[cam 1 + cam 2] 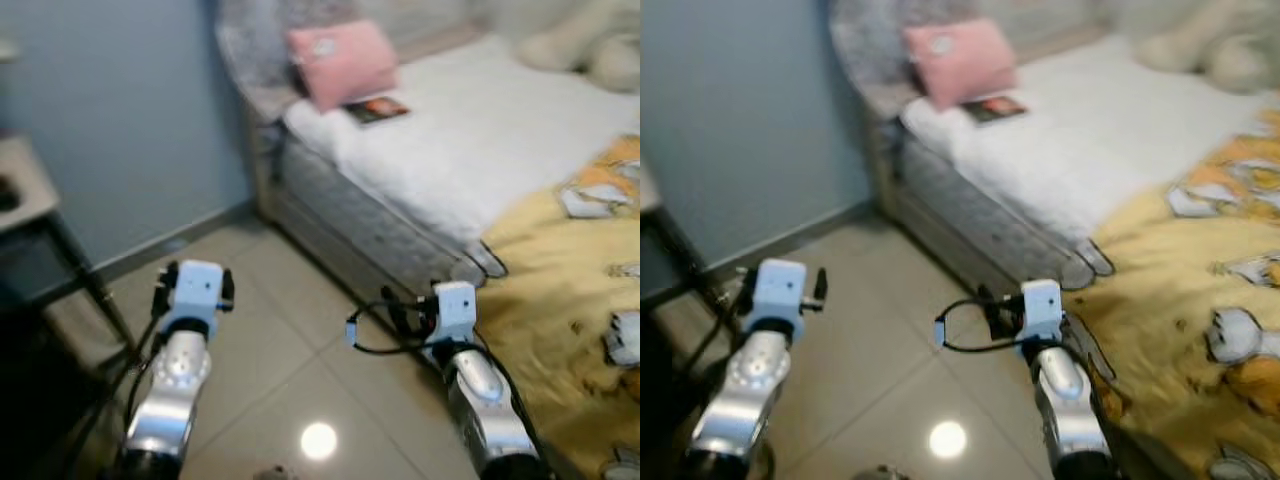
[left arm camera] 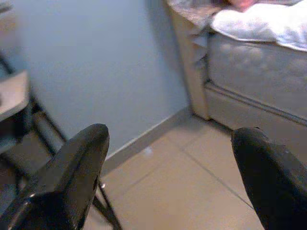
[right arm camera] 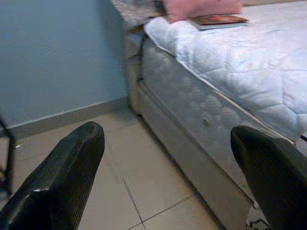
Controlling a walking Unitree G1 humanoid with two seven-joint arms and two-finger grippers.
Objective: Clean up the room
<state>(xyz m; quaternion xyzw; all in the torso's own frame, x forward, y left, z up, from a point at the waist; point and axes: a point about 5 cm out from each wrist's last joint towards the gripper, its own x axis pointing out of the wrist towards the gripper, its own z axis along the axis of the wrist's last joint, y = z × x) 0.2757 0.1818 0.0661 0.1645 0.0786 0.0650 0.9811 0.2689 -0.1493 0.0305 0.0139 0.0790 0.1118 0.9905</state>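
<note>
- The robot is standing on a shiny tiled floor (image 1: pixel 290 350) beside a bed (image 1: pixel 400 230), and both silver arms are reaching out in front of it.
- The left gripper (image 2: pixel 168 158) is hanging over the floor, facing the blue wall (image 1: pixel 120 120). Its two black fingers (image 2: pixel 72 167) are sitting wide apart, and nothing is lying between them.
- The right gripper (image 3: pixel 168 158) is hanging over the floor just beside the bed and is pointing along its side. Its black fingers (image 3: pixel 67 167) are wide apart too and are holding nothing.
- A black cable (image 1: pixel 375 325) is looping out from the right wrist.
- A white quilted cover (image 1: pixel 470 140) is lying over the mattress.
- A pink pillow (image 1: pixel 340 60) is leaning at the head of the bed, near the wall.
- A book (image 1: pixel 377 109) with a dark, reddish cover is lying flat on the white cover, just in front of the pink pillow.
- A yellow blanket (image 1: pixel 560 300) with white and orange pictures is lying over the near end of the bed, next to the right arm.
- A big pale plush toy (image 1: pixel 590 45) is sitting at the far side of the bed, and it is looking blurry.
- A small table with dark legs (image 1: pixel 40 230) is standing by the wall on the robot's left.
- A round spot of light (image 1: pixel 318 440) is shining on the floor between the two arms.
</note>
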